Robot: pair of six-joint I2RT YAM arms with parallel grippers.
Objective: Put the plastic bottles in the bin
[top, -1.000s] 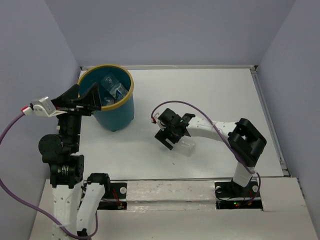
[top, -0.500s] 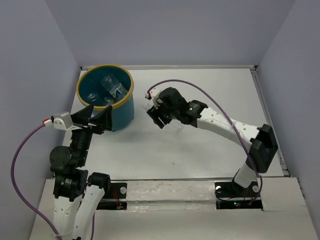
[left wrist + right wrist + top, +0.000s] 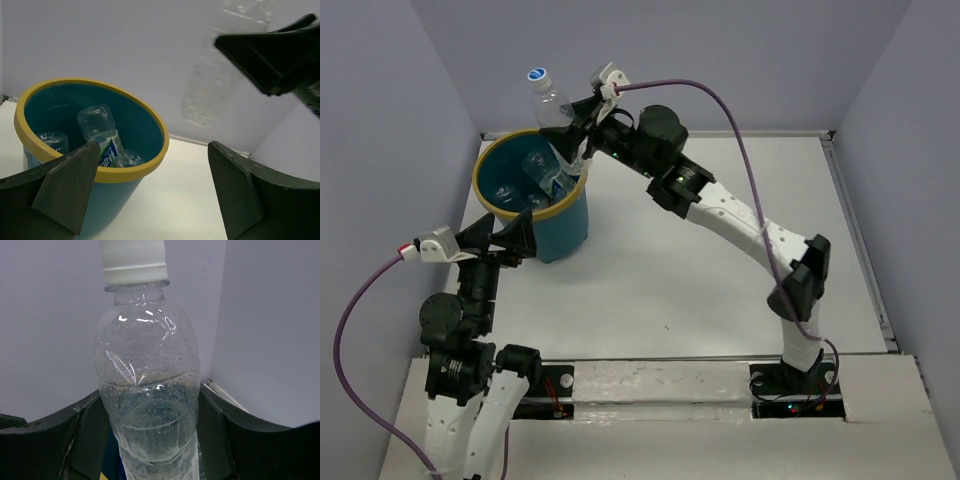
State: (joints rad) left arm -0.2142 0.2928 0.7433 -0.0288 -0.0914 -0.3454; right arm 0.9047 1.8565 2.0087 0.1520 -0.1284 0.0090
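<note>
The white table (image 3: 720, 250) fills the middle of the overhead view. At upper left stands the teal bin (image 3: 566, 225) with a yellow rim, and several clear bottles (image 3: 535, 178) lie inside it. The right gripper (image 3: 572, 138) clamps a capped bottle (image 3: 552, 105), cap up, above the bin's far rim. The left gripper (image 3: 505, 238), jaws spread wide and holding nothing, sits just below the bin.
</note>
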